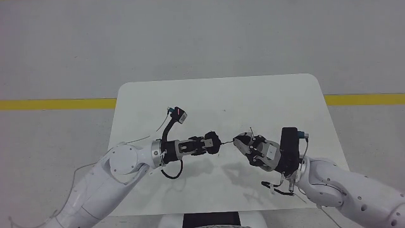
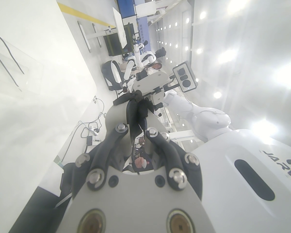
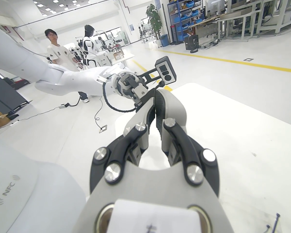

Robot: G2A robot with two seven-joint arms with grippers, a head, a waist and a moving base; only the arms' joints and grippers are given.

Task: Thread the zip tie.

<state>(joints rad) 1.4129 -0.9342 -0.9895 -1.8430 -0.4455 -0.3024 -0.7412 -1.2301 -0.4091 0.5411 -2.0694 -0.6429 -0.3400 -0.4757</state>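
Note:
Both arms hover over the middle of the white table [image 1: 272,101], tips facing each other a short gap apart. A thin black zip tie [image 1: 226,142] spans that gap. My left gripper [image 1: 214,141] is shut on one end, its black pads pressed together in the left wrist view [image 2: 135,99]. My right gripper [image 1: 239,141] is shut on the other end, and a spare zip tie shows behind its tips. In the right wrist view its ribbed fingers [image 3: 156,95] meet just short of the left gripper [image 3: 135,90].
Spare black zip ties [image 2: 8,56] lie flat on the table off to one side, and their ends [image 3: 276,221] appear near the right wrist. A small dark speck [image 1: 223,109] sits on the tabletop beyond the grippers. The far half of the table is bare.

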